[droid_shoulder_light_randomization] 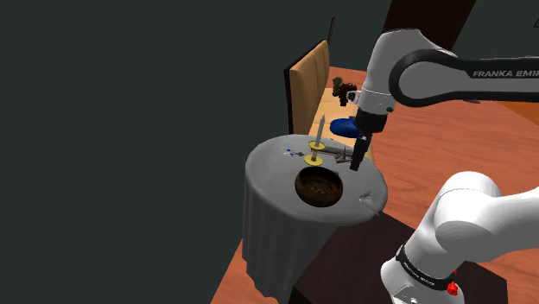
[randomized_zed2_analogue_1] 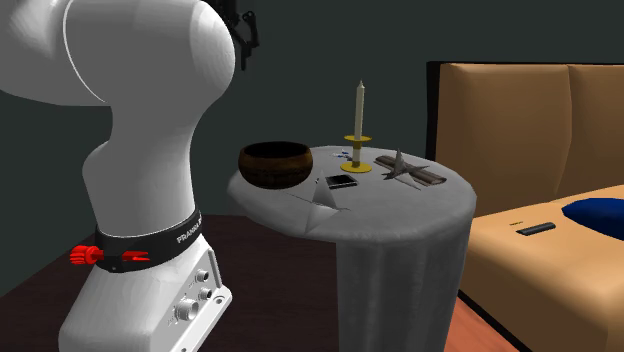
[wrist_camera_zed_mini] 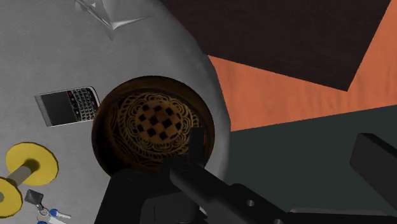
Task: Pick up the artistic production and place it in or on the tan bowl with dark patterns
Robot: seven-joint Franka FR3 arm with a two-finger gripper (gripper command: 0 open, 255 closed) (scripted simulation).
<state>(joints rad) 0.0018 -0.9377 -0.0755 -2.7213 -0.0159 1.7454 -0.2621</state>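
Note:
On the round grey-clothed table [droid_shoulder_light_randomization: 268,168] sits a brown bowl [droid_shoulder_light_randomization: 318,186] [randomized_zed2_analogue_1: 275,163], its tan inside marked with dark patterns [wrist_camera_zed_mini: 156,127]. A grey star-shaped sculpture [randomized_zed2_analogue_1: 400,167] [droid_shoulder_light_randomization: 343,154] rests on a brown slab on the far side of the candle from the bowl. My gripper [droid_shoulder_light_randomization: 358,157] hangs above the table on the bowl's side, away from that sculpture. Seen from the wrist, the gripper [wrist_camera_zed_mini: 286,147] is open, with one finger over the bowl's rim, the other out past the table edge, and nothing between them.
A candle in a yellow holder [droid_shoulder_light_randomization: 318,138] [randomized_zed2_analogue_1: 358,120], a black phone [randomized_zed2_analogue_1: 340,182] [wrist_camera_zed_mini: 67,106] and keys [wrist_camera_zed_mini: 41,205] share the table. A grey pointed shape [randomized_zed2_analogue_1: 325,200] [wrist_camera_zed_mini: 105,16] sticks up near its edge. A tan sofa [randomized_zed2_analogue_1: 520,110] holds a blue cushion [randomized_zed2_analogue_1: 595,212] and a remote [randomized_zed2_analogue_1: 535,229].

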